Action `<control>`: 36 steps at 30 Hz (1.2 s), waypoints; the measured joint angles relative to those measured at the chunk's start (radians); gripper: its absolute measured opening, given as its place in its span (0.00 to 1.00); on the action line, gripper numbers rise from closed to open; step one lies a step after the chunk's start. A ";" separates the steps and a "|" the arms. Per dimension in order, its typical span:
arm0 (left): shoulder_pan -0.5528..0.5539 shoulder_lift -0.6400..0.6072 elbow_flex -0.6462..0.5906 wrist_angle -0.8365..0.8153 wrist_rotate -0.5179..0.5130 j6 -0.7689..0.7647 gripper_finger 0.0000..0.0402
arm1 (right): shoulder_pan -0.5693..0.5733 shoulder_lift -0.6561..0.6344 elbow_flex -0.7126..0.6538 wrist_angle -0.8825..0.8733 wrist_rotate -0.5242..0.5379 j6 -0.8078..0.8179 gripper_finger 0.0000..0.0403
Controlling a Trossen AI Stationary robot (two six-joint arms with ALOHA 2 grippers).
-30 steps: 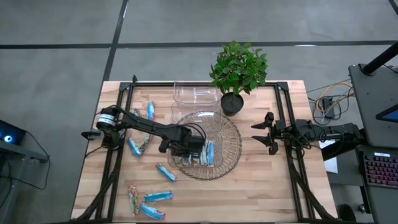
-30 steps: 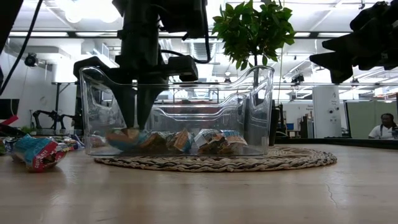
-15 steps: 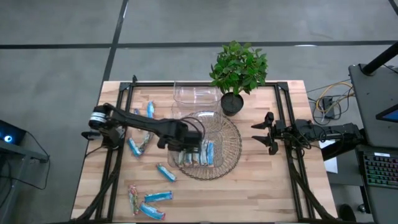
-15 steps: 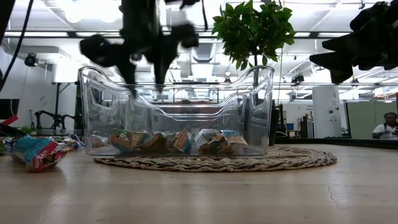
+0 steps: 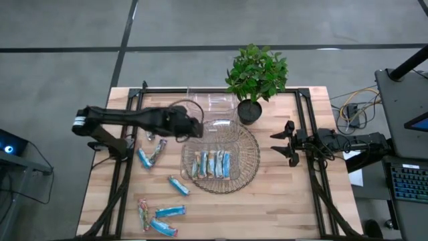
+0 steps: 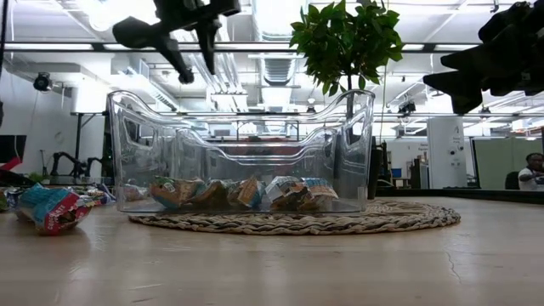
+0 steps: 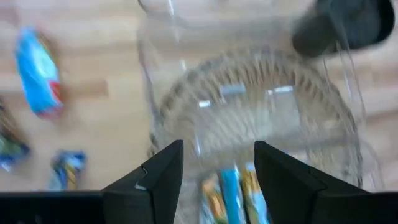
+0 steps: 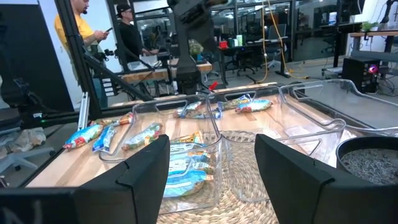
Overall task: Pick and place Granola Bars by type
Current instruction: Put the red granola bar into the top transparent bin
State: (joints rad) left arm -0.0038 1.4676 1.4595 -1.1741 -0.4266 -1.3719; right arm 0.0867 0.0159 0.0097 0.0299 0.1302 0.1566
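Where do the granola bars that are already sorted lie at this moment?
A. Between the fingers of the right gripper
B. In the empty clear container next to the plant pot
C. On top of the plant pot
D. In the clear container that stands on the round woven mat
D: the high view shows a row of granola bars inside the clear container on the woven mat.

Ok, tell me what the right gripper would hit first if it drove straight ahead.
Probably nothing on the woven mat; the open right gripper points over the rim of the clear container, though depth is unclear.
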 joint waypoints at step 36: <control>0.667 -0.066 -0.616 0.349 0.106 0.342 0.44 | 0.000 0.000 0.000 0.000 0.000 0.000 0.56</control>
State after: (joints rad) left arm 0.6637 1.4017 0.8440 -0.8255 -0.3210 -1.0299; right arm 0.0866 0.0154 0.0100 0.0299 0.1307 0.1566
